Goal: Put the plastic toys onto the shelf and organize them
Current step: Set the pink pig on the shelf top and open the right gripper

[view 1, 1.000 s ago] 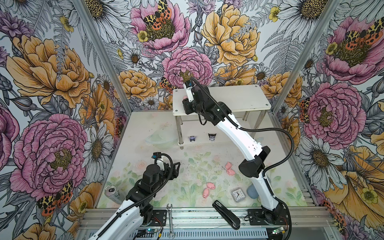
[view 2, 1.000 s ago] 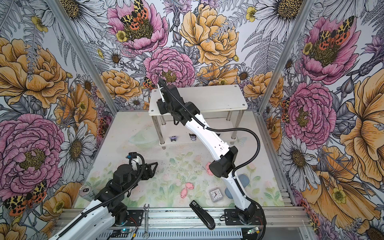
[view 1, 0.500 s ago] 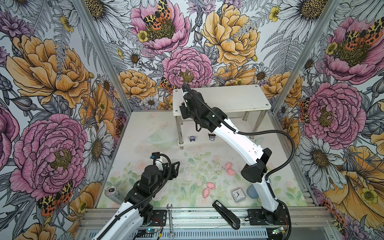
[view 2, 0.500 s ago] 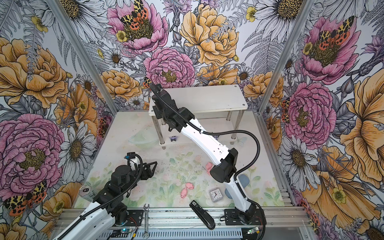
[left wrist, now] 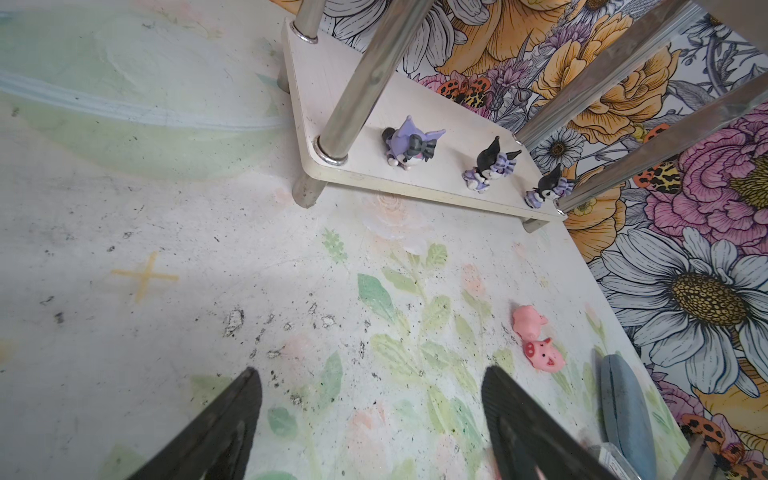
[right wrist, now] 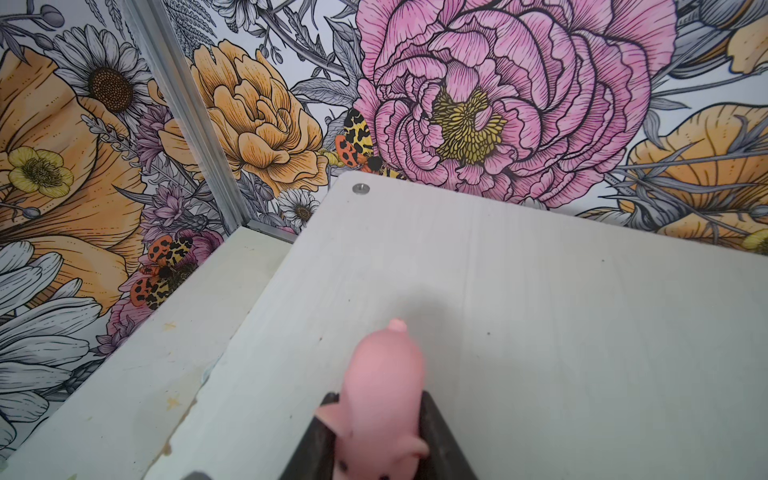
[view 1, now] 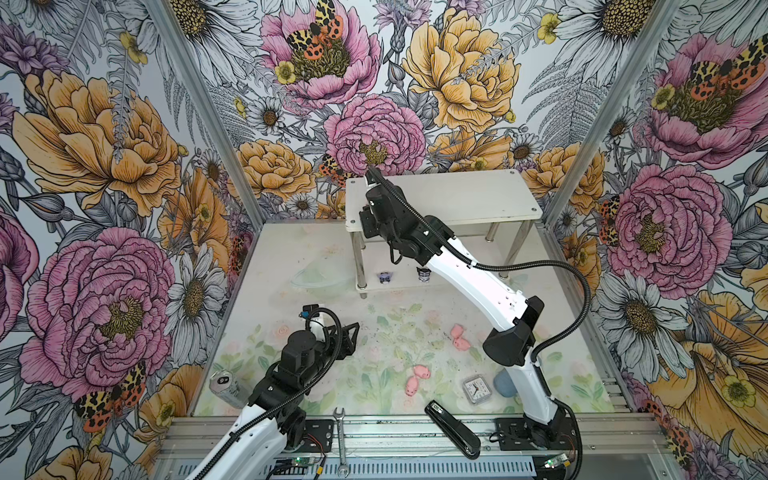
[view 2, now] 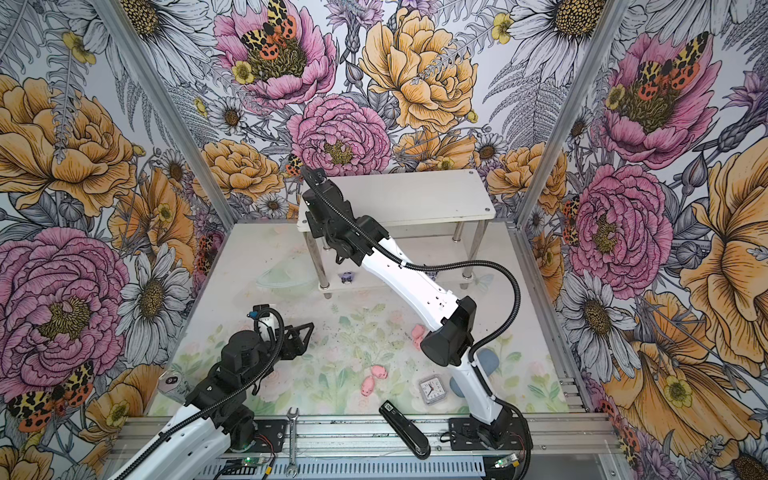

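Observation:
The white two-tier shelf stands at the back. My right gripper hovers over the left end of its top tier, shut on a pink pig. Three black-purple figurines stand on the lower tier. On the floor lie two pigs near the right arm and two more nearer the front. My left gripper is open and empty over the floor, left of the pigs.
A small square clock, a black stapler and a blue oval object lie at the front right. A can lies at the front left, and a wrench on the rail. A pale green print on the table top is left of the shelf.
The right arm has shifted about over the shelf's left end with the pig still in its grip. The left gripper has hardly moved.

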